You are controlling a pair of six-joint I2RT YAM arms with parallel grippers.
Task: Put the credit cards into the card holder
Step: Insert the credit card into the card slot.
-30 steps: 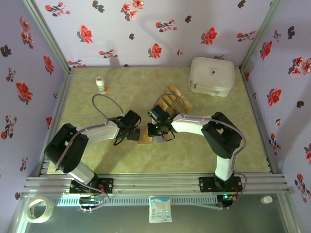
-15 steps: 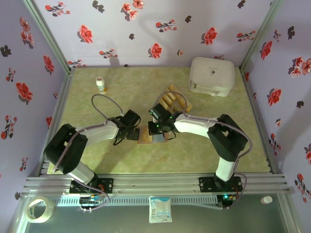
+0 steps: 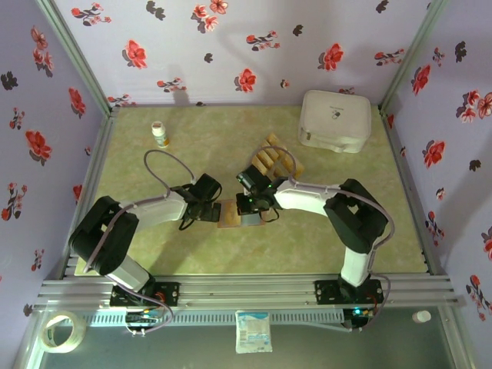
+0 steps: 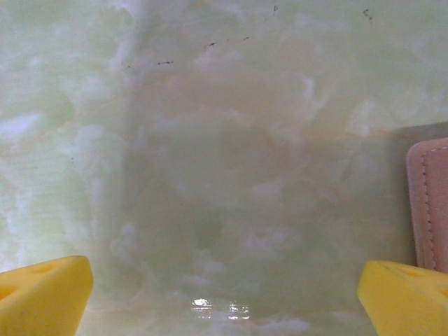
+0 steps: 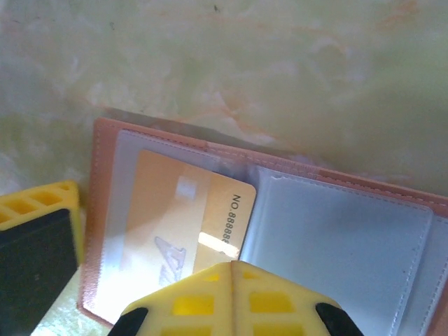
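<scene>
Hardly anything's moved, your right arm just shuffled its elbow. Now your right gripper (image 5: 231,269) is pinched shut, nudging one credit card (image 5: 182,210) into the open card holder (image 5: 336,231) mid-table, while the left gripper (image 4: 224,297) gapes empty beside it. The other credit cards (image 3: 278,157) wait behind, so early days

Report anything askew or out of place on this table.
Nothing spilled or damaged. One credit card sits in a sleeve of the open card holder, its corner at the fold. The other credit cards lie in an uneven fan.
</scene>
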